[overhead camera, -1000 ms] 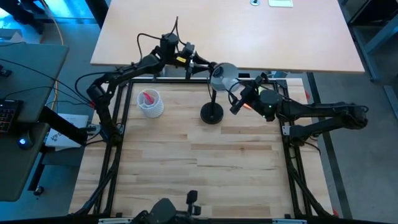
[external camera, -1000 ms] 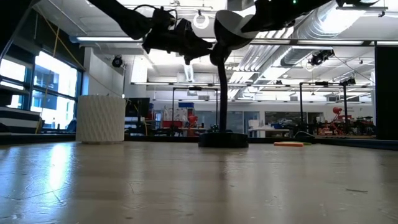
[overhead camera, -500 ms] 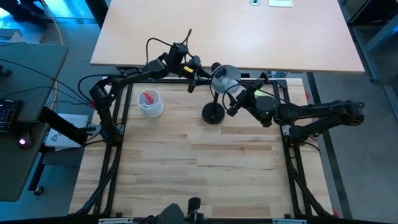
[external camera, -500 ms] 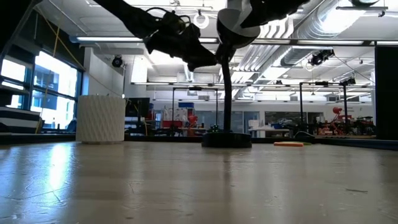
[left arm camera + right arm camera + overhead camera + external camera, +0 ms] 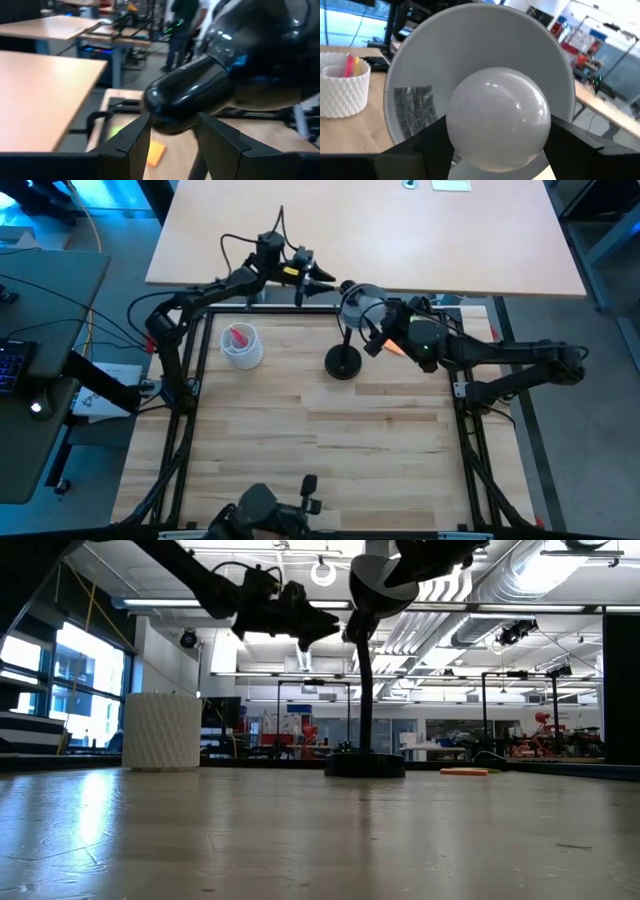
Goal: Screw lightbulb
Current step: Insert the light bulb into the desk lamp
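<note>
You've got the lightbulb [image 5: 497, 117] right where it belongs: inside the white bowl of the lamp shade [image 5: 420, 65], round end facing out toward your right wrist camera. Its screw base is hidden behind the globe, so you can't tell from here how deep it sits in the socket. My read is that you're in the turning stage, with the seating not yet confirmed and the let-go to come.

Now your right gripper [image 5: 495, 150]: the two dark fingers [image 5: 420, 155] stand wide on either side of the globe and look to be pressed to it, pinching the bulb across its fat middle. From above, that gripper [image 5: 372, 330] is tucked right into the mouth of the shade [image 5: 352, 302], high above the black lamp base [image 5: 342, 363] on the table [image 5: 380, 470].

Your left gripper [image 5: 172, 137] is on the other side, at the back of the lamp head [image 5: 200, 95]. Its fingers [image 5: 125, 145] are spread partway, flanking the glossy black housing, but whether they touch it isn't clear. From overhead it [image 5: 322, 278] sits just beside the shade, seemingly there to steady the lamp.

The white cup [image 5: 241, 346] with its pink items stands well apart, off to the left arm's side.
</note>
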